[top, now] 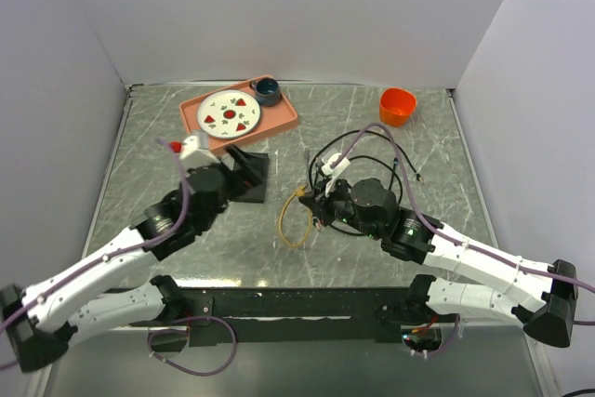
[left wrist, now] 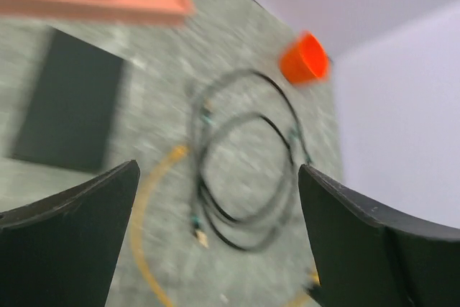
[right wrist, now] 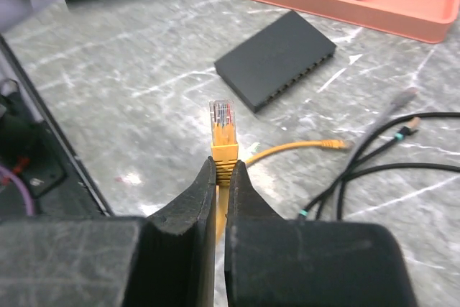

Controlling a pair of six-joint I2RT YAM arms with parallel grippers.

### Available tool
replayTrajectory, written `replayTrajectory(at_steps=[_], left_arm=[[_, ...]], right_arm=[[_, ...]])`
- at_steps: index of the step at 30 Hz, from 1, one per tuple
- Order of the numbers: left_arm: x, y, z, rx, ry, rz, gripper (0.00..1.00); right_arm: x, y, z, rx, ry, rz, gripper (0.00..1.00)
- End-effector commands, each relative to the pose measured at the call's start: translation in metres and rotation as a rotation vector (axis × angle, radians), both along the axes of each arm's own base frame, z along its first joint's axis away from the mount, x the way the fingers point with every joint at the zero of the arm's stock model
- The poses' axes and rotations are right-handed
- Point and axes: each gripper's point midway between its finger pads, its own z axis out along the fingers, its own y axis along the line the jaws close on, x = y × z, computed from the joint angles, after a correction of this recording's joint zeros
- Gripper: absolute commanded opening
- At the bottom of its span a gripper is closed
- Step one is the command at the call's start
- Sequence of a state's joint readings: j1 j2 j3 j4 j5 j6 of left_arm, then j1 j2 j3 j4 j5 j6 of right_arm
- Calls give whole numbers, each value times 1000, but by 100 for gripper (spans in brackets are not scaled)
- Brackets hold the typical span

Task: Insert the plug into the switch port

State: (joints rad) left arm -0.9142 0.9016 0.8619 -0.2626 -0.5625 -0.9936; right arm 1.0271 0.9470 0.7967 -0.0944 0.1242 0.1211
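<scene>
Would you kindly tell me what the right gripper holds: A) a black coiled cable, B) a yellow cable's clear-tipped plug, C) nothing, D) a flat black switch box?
B: the right gripper is shut on the yellow cable's clear-tipped plug, sticking out past its tips.

The left arm and right arm stretch forward, angled inward toward each other. The left claw gapes wide (nothing between its fingers). The right claw is pinched tight on the plug.
</scene>
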Motion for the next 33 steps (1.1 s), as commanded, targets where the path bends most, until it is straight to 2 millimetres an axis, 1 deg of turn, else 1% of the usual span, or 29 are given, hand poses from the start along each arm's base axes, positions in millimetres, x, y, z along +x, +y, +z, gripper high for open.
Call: replayTrajectory(at_steps=[1, 2, 3, 4, 5, 6, 7, 8, 9, 10, 11, 12, 13, 14, 15, 17, 18, 19, 20, 21, 22, 23, 24, 25, 27, 28, 29, 31, 33], left_arm=[[16, 56, -24, 134, -8, 104, 97], [19, 65, -30, 157, -3, 128, 97], [26, 79, -35, 188, 3, 166, 97], [28, 79, -45, 202, 31, 144, 97], [32, 81, -50, 205, 42, 141, 97], [42, 93, -56, 211, 58, 166, 96], [43, 85, -70, 206, 96, 103, 97], [50, 85, -72, 195, 94, 96, 97], [57, 93, -78, 200, 106, 106, 97], [61, 91, -96, 213, 149, 82, 97], [66, 91, -102, 216, 164, 73, 97], [74, 99, -107, 221, 171, 90, 97], [80, 100, -123, 234, 212, 86, 97], [83, 97, -129, 229, 227, 60, 97], [94, 102, -138, 229, 242, 67, 97], [100, 99, -146, 217, 257, 40, 97], [105, 101, -148, 218, 259, 43, 97], [111, 100, -157, 224, 278, 35, 97], [118, 97, -155, 219, 258, 27, 97], [125, 98, -153, 227, 249, 24, 97], [131, 97, -164, 238, 270, 23, 97], [134, 95, -168, 238, 278, 6, 97], [140, 93, -166, 244, 272, -4, 97], [142, 91, -178, 251, 297, -19, 97], [150, 89, -180, 257, 290, -33, 97], [151, 86, -189, 255, 307, -53, 97], [155, 84, -189, 255, 292, -60, 97], [158, 80, -197, 247, 300, -89, 97], [166, 75, -202, 248, 288, -111, 97]], right_arm=[[5, -5, -5, -82, -57, 6, 0], [5, -3, -9, -97, -50, 17, 0], [5, 0, -17, -120, -41, 30, 0], [3, 3, -21, -135, -37, 53, 0], [3, 6, -24, -140, -31, 61, 0], [4, 12, -37, -165, -10, 73, 0], [6, 15, -40, -188, -26, 89, 0], [7, 19, -46, -201, -21, 100, 0], [10, 25, -58, -231, -5, 110, 0], [12, 29, -62, -242, -6, 118, 0], [14, 32, -68, -254, -5, 123, 0], [18, 37, -81, -288, 9, 127, 0], [20, 40, -88, -310, 8, 130, 0], [25, 43, -92, -318, 4, 129, 0], [31, 49, -104, -352, 16, 132, 0], [40, 55, -113, -382, 18, 138, 0], [49, 61, -120, -397, 34, 145, 0], [53, 64, -123, -406, 32, 157, 0], [57, 67, -135, -427, 47, 167, 0], [66, 71, -130, -420, 38, 160, 0], [68, 75, -132, -423, 34, 184, 0], [72, 76, -140, -435, 44, 186, 0], [81, 77, -137, -432, 42, 175, 0], [85, 77, -139, -434, 49, 180, 0], [96, 77, -145, -439, 62, 166, 0], [105, 72, -146, -428, 76, 154, 0], [109, 71, -150, -426, 87, 154, 0], [120, 63, -151, -411, 110, 135, 0], [123, 61, -154, -408, 123, 137, 0]])
